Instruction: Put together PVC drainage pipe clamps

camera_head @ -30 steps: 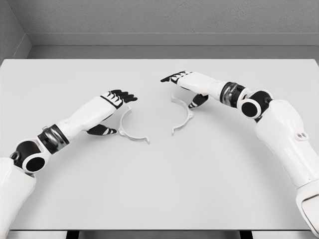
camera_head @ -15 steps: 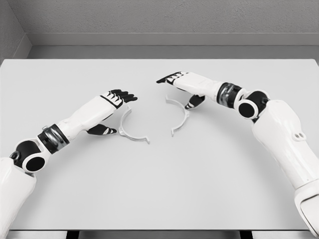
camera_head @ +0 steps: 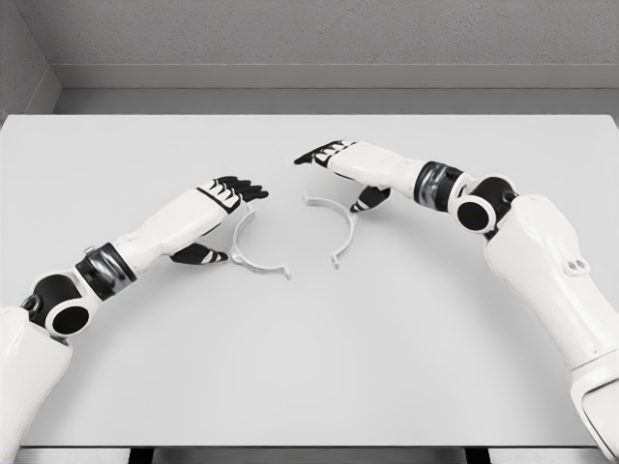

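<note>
On the grey table (camera_head: 309, 367) two thin white half-rings lie a little apart, their open sides roughly facing each other, and everything here can be placed from the gap between them.

Left of that gap, the left hand (camera_head: 218, 208) rests over the outer curve of the left clamp half (camera_head: 253, 259). Its dark fingers are stretched forward and the thumb tucked low against the table. It looks like a loose hold on the curve at best. Whether the thumb really touches the plastic cannot be told, since the palm covers the upper end of the arc.

Right of the gap, the right hand (camera_head: 340, 166) sits above the top of the right clamp half (camera_head: 335, 218), fingers extended toward the left and thumb dropped behind the arc. It pushes the piece leftward with the thumb, whose tip is in view at the arc's outer side.

The main risk, as I judge it, is that such shallow contacts let a half pivot or skid on the smooth table as the two are pushed together, so the flanged ends meet askew. Pressing hard could also flip a thin arc up.

The mating tabs are too small to read.
</note>
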Robot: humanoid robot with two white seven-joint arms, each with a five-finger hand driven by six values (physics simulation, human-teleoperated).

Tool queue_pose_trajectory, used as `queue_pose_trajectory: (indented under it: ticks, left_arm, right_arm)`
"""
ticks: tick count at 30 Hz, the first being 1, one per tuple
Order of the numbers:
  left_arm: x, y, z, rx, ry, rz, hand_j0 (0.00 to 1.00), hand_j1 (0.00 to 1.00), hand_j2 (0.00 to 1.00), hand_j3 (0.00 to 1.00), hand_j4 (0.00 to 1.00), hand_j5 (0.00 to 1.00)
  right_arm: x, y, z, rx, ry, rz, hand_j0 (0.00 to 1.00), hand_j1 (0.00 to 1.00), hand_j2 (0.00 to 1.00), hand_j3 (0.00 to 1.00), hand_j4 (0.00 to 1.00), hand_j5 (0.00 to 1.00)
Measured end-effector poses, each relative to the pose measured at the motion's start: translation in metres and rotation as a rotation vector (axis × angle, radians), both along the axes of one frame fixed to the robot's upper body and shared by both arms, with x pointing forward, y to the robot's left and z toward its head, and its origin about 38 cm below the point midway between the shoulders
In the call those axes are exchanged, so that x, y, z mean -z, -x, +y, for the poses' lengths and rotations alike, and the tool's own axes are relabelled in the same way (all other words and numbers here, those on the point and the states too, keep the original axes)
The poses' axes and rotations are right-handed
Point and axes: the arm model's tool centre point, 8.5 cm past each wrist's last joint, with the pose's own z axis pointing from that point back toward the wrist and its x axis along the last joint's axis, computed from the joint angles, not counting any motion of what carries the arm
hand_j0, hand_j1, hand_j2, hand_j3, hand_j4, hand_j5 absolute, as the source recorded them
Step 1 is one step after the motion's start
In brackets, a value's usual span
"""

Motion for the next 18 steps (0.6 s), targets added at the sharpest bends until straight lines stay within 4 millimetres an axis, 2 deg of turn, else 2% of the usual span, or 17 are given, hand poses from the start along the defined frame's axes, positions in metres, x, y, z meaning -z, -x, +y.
queue_pose_trajectory:
  ticks: [7,11,16,18]
  left_arm:
    - [0.000,-0.002,0.000,-0.001,0.000,0.001,1.00,1.00,1.00,1.00,1.00,1.00]
    - [0.001,-0.001,-0.002,0.004,-0.001,0.004,1.00,1.00,1.00,1.00,1.00,1.00]
    - [0.002,-0.001,-0.004,0.008,-0.002,0.006,1.00,1.00,1.00,1.00,1.00,1.00]
    - [0.002,-0.001,-0.005,0.009,0.000,0.005,1.00,1.00,1.00,1.00,1.00,1.00]
  right_arm:
    - [-0.010,-0.008,-0.017,0.049,-0.028,-0.036,1.00,1.00,1.00,1.00,1.00,1.00]
    - [-0.025,-0.014,-0.037,0.080,-0.018,-0.072,1.00,1.00,1.00,1.00,1.00,1.00]
    - [-0.033,-0.016,-0.075,0.138,-0.001,-0.111,1.00,1.00,1.00,1.00,1.00,1.00]
    - [-0.031,-0.011,-0.086,0.145,0.014,-0.117,1.00,1.00,1.00,1.00,1.00,1.00]
